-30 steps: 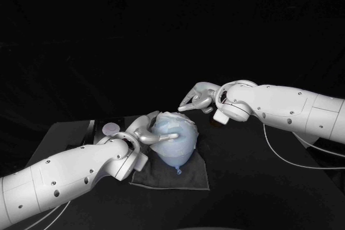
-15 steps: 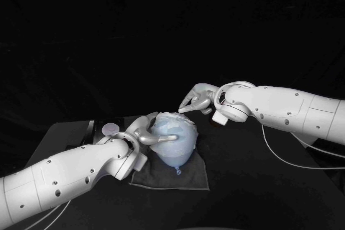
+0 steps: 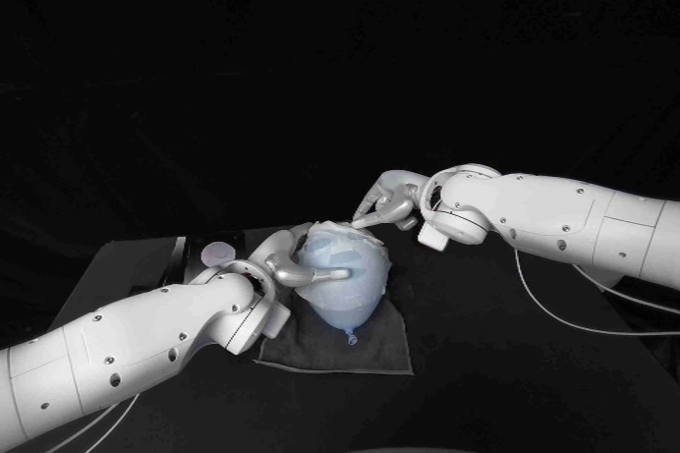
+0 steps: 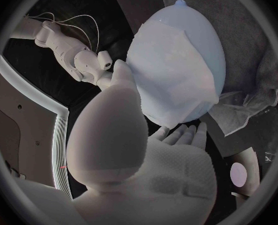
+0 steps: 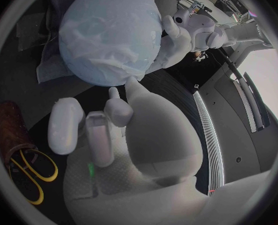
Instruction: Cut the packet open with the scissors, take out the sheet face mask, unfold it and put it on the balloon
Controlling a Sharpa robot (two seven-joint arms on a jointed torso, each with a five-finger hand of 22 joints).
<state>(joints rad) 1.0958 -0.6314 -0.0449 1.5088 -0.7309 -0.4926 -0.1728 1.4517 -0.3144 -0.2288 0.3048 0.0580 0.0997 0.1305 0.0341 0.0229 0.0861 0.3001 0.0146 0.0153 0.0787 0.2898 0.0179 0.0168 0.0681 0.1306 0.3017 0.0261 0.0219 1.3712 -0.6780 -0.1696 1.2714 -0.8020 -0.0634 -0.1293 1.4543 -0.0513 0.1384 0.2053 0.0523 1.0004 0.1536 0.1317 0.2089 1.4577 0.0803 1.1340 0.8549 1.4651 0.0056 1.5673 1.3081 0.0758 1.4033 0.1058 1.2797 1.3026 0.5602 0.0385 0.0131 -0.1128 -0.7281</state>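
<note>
Head cam sits high and looks down at mid-range, taking in both arms, with the balloon [image 3: 345, 276] between the left hand [image 3: 291, 266] and right hand [image 3: 385, 205]. Each wrist cam sits close behind its own hand, facing the balloon just past the fingers, from opposite sides. All three share the balloon, and each wrist cam catches the other hand beyond it.

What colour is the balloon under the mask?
Pale blue; the balloon shows best in the left wrist view.
</note>
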